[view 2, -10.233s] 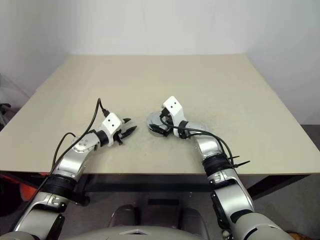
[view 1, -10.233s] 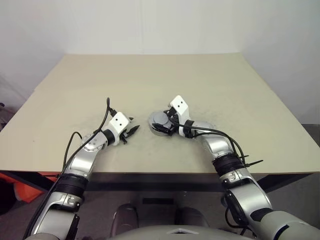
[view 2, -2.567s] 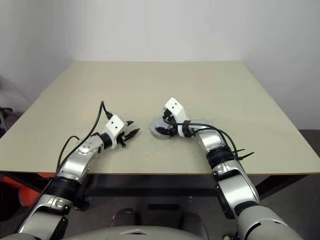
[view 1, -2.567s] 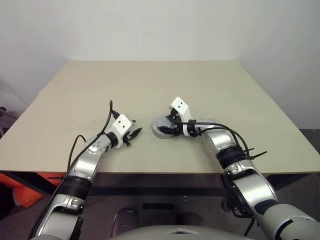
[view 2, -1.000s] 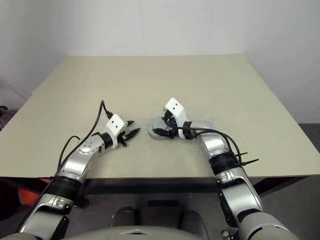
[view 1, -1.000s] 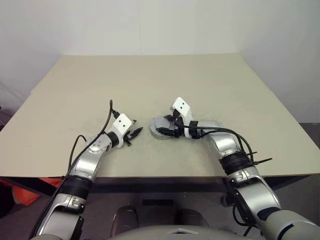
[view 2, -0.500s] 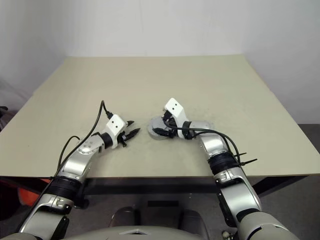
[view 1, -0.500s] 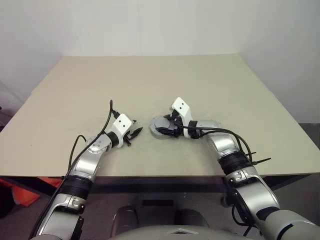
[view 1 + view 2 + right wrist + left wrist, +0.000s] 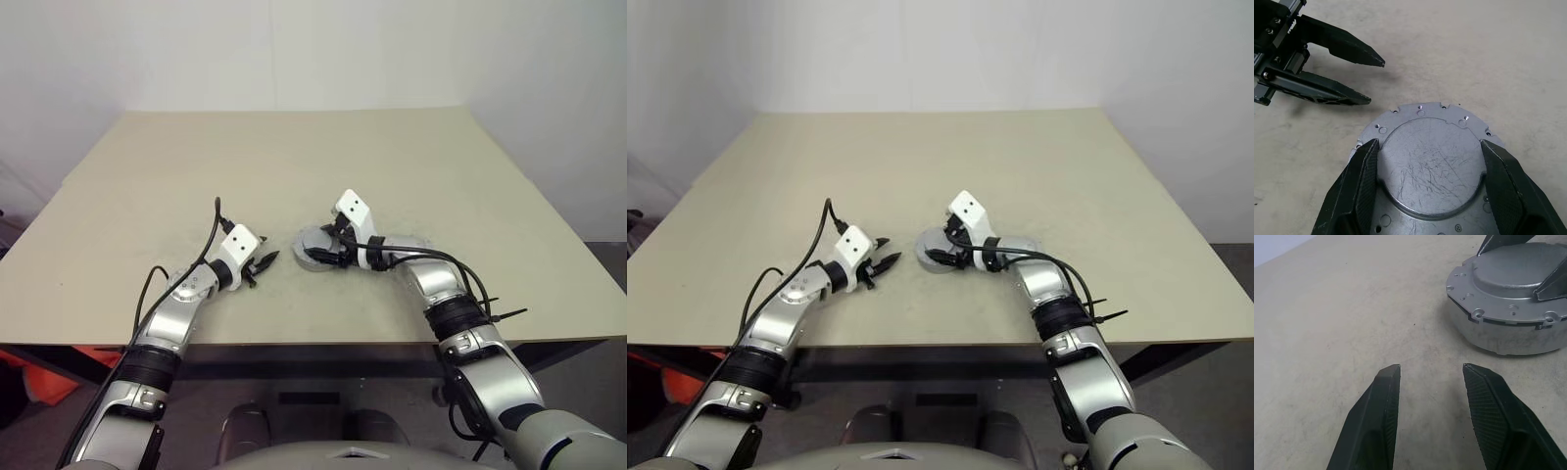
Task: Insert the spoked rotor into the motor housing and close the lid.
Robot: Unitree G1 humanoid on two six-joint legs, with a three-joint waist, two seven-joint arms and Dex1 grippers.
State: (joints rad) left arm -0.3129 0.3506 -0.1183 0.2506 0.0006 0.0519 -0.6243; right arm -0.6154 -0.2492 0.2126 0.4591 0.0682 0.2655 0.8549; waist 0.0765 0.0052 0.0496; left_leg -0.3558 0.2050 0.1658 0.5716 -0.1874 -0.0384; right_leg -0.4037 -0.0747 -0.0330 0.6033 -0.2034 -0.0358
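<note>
Beige matte table, lightly scuffed and speckled near the middle, against plain white walls; dark floor below the front edge, something orange-red under the table's left corner.

Housing sat near the table's centre, lid already on top, flange with small screw holes showing round the raised scratched disc. Rotor couldn't be made out from outside.

Right claw straddled the lid's raised centre, one finger on each side of the disc, right at its edge. Whether it was actually clamping or just resting there I couldn't tell. Left claw was released, holding nothing, low over bare table just beside the housing, tips aimed at it.

Head views gave the layout: both arms converging mid-table, cables looped off each wrist. Left wrist view added the housing's side wall and the seam under the lid flange. Right wrist view looked down on the lid's scratches and caught the left claw from the far side, fingers parted.
</note>
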